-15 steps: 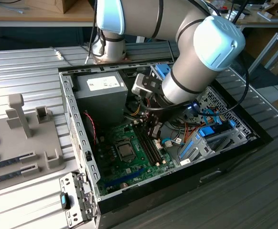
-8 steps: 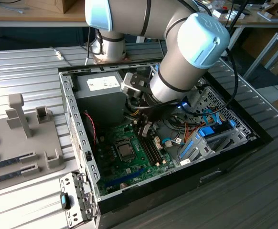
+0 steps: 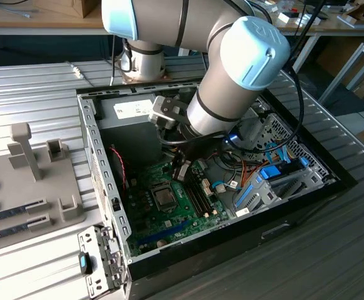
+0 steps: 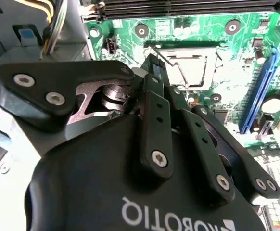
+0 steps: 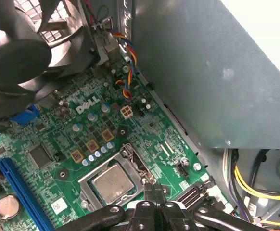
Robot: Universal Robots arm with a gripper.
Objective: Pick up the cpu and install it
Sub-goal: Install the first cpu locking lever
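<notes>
1. Black linkage of the gripper [image 4: 152, 72] sits closest to the lens in the second wrist view, fingers pressed together with nothing between them, tips just above the socket [image 4: 183, 65] on the green motherboard [image 4: 241, 53].
2. First wrist view: the cpu [image 5: 112, 182] lies seated in its socket frame, silver top showing, with the closed fingertips [image 5: 154, 192] just beside it.
3. Exterior view: the arm [image 3: 232, 81] reaches down into the open computer case [image 3: 91, 150], over the motherboard.
</notes>
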